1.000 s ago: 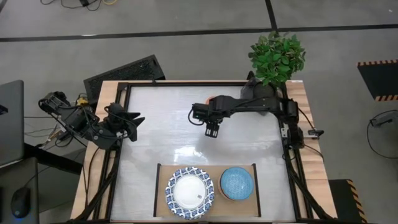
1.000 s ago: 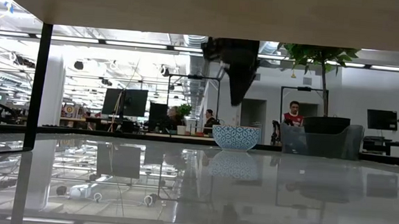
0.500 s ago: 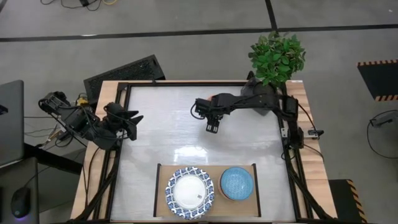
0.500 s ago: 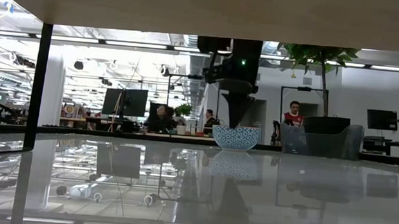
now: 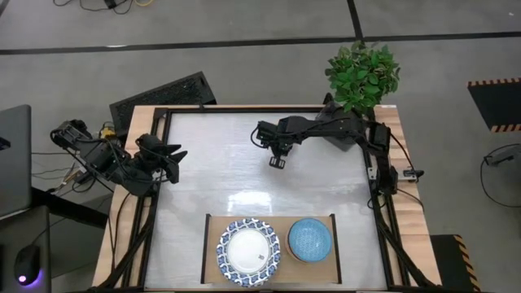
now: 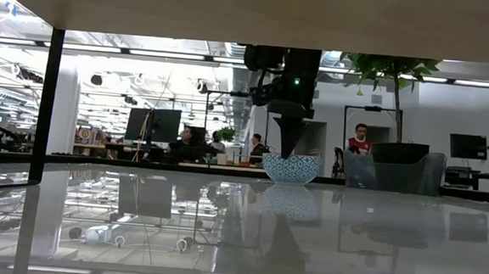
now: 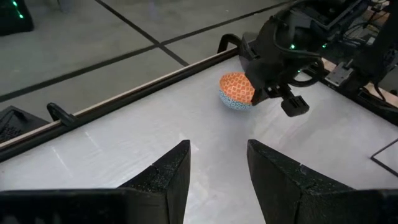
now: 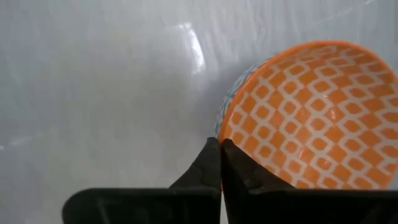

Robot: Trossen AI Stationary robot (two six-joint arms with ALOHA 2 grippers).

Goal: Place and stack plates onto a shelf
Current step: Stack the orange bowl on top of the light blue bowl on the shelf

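Observation:
A blue-and-white rimmed plate point(image 5: 248, 252) lies flat on the light-wood shelf point(image 5: 210, 228) at the table's near edge, beside a blue bowl point(image 5: 309, 240). At the table's far middle, my right gripper point(image 5: 277, 162) is shut and points steeply down above the table. It hangs just on the near side of an orange-lined, blue-sided bowl point(image 7: 235, 93) that stands on the table, and touches its rim. The right arm hides this bowl in the high view. My left gripper point(image 7: 217, 149) waits open at the table's left edge point(image 5: 181, 156).
A potted plant point(image 5: 362, 73) stands at the far right corner, and a black grille-like panel point(image 5: 163, 96) lies off the far left corner. A black frame rail point(image 5: 244, 109) runs round the white tabletop. The shelf's board spans the top of the low view point(image 6: 252, 10).
My right gripper has come down and moved toward the table's far edge, ending beside the orange-lined bowl. Its fingers, apart a second ago, have shut on the bowl's rim. The bowl, the plate and the shelf have stayed where they were.

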